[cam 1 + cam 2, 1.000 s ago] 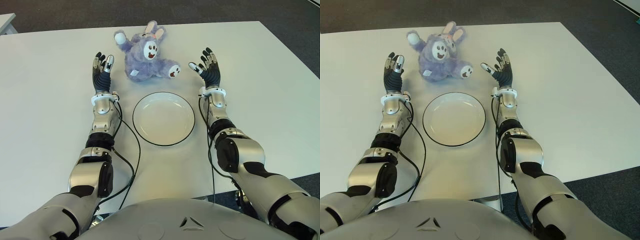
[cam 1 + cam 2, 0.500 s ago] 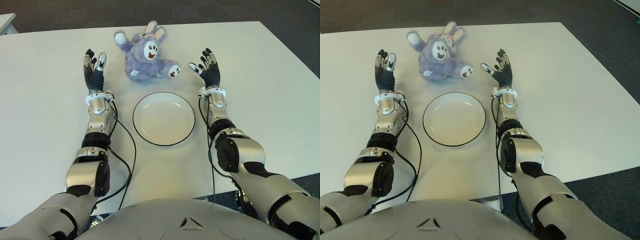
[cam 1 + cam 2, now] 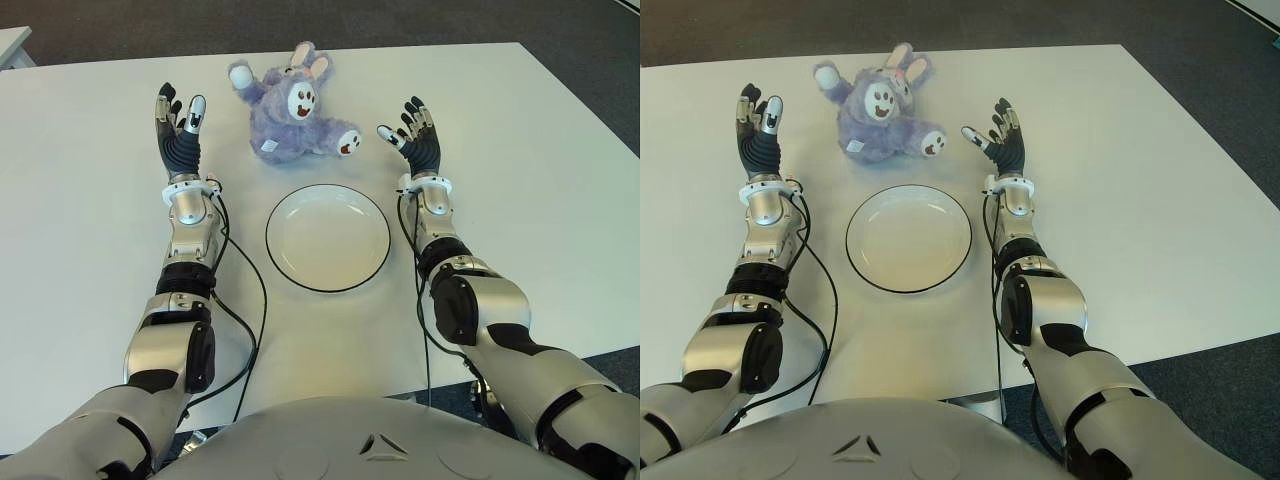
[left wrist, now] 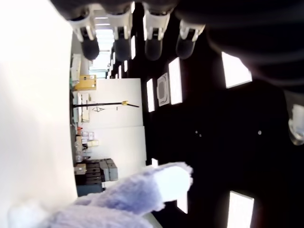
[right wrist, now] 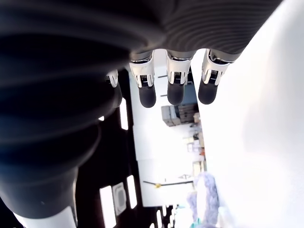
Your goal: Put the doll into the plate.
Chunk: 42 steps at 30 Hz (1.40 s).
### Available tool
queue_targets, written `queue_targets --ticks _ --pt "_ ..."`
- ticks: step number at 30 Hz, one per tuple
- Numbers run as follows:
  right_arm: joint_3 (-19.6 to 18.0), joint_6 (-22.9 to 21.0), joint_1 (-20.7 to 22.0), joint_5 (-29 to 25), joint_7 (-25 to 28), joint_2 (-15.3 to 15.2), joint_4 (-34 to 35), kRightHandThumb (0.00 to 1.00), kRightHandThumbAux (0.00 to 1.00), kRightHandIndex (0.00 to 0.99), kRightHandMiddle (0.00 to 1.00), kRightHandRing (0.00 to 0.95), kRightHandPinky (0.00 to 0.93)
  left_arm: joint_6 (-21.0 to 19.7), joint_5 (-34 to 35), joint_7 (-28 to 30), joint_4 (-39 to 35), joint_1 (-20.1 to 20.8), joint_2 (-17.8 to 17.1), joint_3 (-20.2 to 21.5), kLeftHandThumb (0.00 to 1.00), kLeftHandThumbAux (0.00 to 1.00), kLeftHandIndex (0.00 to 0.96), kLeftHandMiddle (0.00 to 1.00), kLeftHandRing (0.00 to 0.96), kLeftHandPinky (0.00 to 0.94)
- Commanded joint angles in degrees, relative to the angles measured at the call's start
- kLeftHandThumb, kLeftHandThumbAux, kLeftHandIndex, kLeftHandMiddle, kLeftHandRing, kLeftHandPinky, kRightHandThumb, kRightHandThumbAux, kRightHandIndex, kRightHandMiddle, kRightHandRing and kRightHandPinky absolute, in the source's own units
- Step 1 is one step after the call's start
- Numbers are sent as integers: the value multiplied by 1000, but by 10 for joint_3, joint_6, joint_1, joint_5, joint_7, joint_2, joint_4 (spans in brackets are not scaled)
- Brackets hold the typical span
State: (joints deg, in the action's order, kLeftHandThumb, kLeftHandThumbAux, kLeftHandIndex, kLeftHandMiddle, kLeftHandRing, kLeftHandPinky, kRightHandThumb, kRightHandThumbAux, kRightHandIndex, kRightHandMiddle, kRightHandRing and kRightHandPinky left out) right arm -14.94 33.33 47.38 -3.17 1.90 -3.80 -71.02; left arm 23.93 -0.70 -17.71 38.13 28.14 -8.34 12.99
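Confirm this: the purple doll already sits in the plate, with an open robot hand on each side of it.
Not right. The eye views show the doll on the table beyond the empty plate. The left robot hand and right robot hand do flank it, open.

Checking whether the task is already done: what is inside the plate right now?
Nothing: the plate shows only its bare white inside. The doll lies on the table beyond it, between the open left hand and right hand.

The doll [image 4: 118,202] is cut off by the left wrist view's edge, only a furry limb showing; the left hand shows its fingertips there.
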Motion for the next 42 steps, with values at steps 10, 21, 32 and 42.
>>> queue_targets --ticks 10,21,32,42 --pt "-1 -11 -31 -4 -2 7 -21 25 815 28 27 21 51 63 -50 -45 17 -5 -13 -8 0 388 0 48 53 0" --pt "-3 -12 -31 -7 1 9 -21 25 811 29 28 22 52 116 -132 -122 36 -5 -33 -30 0 403 0 25 16 0" --pt "-4 -12 -31 -7 0 13 -21 23 814 25 25 19 48 122 -205 -178 19 -18 -57 -62 0 402 0 8 0 0" --pt "-3 -14 -31 -6 -2 14 -21 17 814 24 23 17 45 153 -213 -182 24 -19 -71 -75 0 404 0 18 5 0"
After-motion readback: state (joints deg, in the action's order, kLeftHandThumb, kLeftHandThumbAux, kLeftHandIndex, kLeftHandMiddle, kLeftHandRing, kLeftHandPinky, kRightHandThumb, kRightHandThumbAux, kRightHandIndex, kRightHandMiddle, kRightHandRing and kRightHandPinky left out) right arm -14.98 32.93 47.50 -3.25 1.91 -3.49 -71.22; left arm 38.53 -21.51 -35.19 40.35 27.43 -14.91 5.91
